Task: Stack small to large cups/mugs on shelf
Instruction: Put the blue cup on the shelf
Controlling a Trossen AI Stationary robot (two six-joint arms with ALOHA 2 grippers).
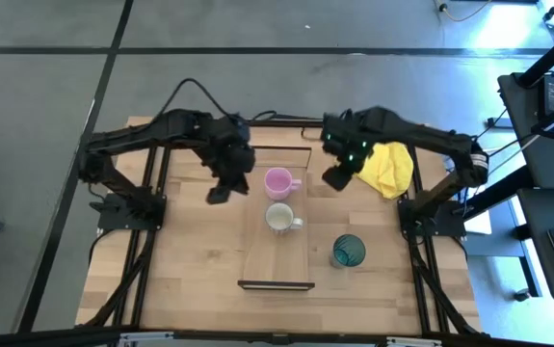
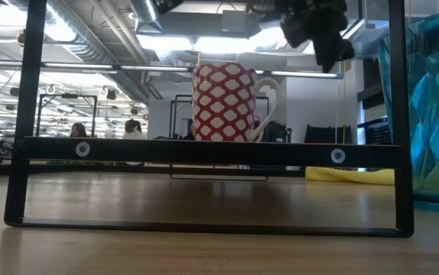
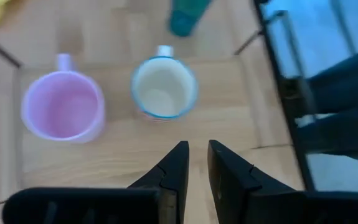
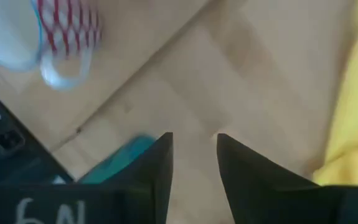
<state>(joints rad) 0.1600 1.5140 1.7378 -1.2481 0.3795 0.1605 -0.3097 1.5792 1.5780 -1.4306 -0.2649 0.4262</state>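
Note:
The shelf (image 1: 257, 253) is a narrow light-wood board lying across the middle of the table. A pink mug (image 1: 277, 181) stands upright at its far end. A white mug with a red pattern (image 1: 279, 218) stands just nearer on the board, and it also shows in the low view (image 2: 227, 103). A teal cup (image 1: 348, 251) stands on the tabletop right of the shelf. My left gripper (image 1: 221, 193) hovers left of the pink mug; its fingers (image 3: 197, 155) are a narrow gap apart and empty. My right gripper (image 1: 335, 178) hovers right of the pink mug, slightly open (image 4: 194, 155) and empty.
A yellow cloth (image 1: 387, 169) lies at the table's far right, just behind my right gripper. The shelf's dark end frame (image 1: 276, 285) stands at its near end. In the low view the teal cup (image 2: 433, 114) stands close at the right.

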